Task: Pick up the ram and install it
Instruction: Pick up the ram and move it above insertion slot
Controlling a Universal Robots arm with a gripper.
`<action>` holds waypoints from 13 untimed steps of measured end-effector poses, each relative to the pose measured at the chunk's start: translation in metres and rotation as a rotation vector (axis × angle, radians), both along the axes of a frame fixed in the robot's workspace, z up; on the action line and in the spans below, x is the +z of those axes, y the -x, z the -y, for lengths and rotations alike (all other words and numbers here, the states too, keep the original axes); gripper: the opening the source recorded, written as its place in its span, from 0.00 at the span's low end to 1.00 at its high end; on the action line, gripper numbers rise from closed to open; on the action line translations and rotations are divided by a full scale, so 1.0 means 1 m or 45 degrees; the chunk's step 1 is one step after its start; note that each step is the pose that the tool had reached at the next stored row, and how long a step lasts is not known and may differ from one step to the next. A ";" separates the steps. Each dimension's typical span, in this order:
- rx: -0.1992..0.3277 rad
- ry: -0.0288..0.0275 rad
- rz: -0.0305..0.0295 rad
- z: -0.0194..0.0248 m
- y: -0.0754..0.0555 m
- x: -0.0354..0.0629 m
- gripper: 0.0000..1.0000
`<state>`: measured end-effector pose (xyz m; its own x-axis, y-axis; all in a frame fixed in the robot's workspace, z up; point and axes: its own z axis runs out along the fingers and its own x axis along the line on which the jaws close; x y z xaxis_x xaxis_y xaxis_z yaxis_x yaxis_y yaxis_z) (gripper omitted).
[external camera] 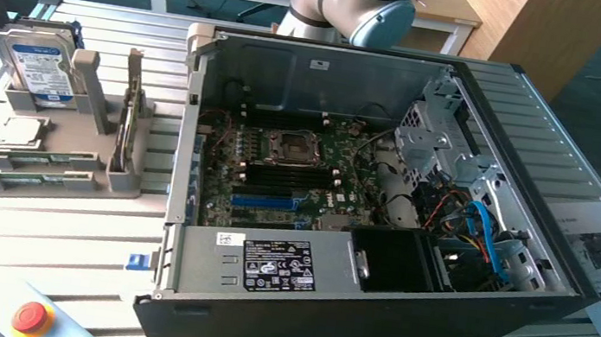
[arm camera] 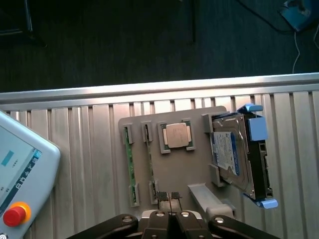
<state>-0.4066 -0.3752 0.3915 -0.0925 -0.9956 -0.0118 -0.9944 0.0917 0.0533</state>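
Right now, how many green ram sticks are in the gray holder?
2. The first ram stick lies beside the silver chip; the second ram stick lies next to it, at the edge of the gray holder. None looks hidden there.

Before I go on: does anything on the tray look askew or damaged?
Nothing stands out. Both ram sticks lie straight in their tray slots, the CPU sits flat in its pocket, the drive stands in its holder. The pincer is shut, empty, over the tray.
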 end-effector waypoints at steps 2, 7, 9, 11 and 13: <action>0.027 0.0000 -0.0003 0.0000 0.000 0.0000 0.11; 0.046 0.0000 -0.0003 0.0000 0.000 0.0000 0.11; 0.046 0.0000 -0.0003 0.0000 0.000 0.0000 0.11; 0.046 0.0000 -0.0003 0.0000 0.000 0.0000 0.11; 0.046 0.0000 -0.0003 0.0000 0.000 0.0000 0.11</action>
<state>-0.4066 -0.3752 0.3915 -0.0564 -0.9983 -0.0118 -0.9970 0.0557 0.0535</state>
